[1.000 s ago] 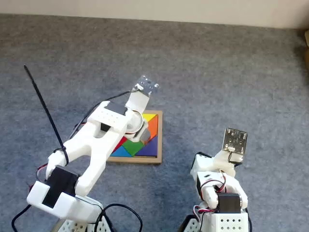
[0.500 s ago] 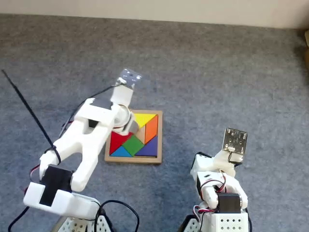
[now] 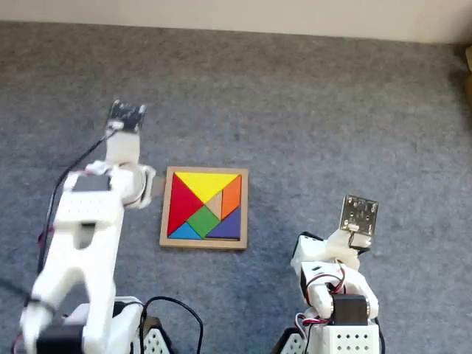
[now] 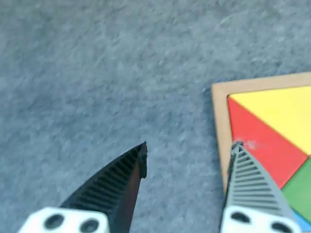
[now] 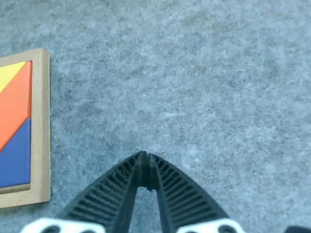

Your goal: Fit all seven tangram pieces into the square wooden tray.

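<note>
Our left arm (image 3: 85,221) was over the tray (image 3: 205,244) a second ago. Now it has swung off to the side, so we can see the whole tray. Our right arm (image 3: 335,276) has not moved. A corner of the tray lies just under one tip of the left gripper (image 4: 189,148), whose jaws are spread wide with nothing between them. The right gripper (image 5: 146,158) has its jaws pressed together, and the tray sits off to one side of them, a little apart. The pieces (image 3: 200,220) lie flat and snug in the tray. One small tan spot (image 3: 214,203) in the middle may be the last piece or a gap; we cannot tell. We think the job is done, or nearly.
</note>
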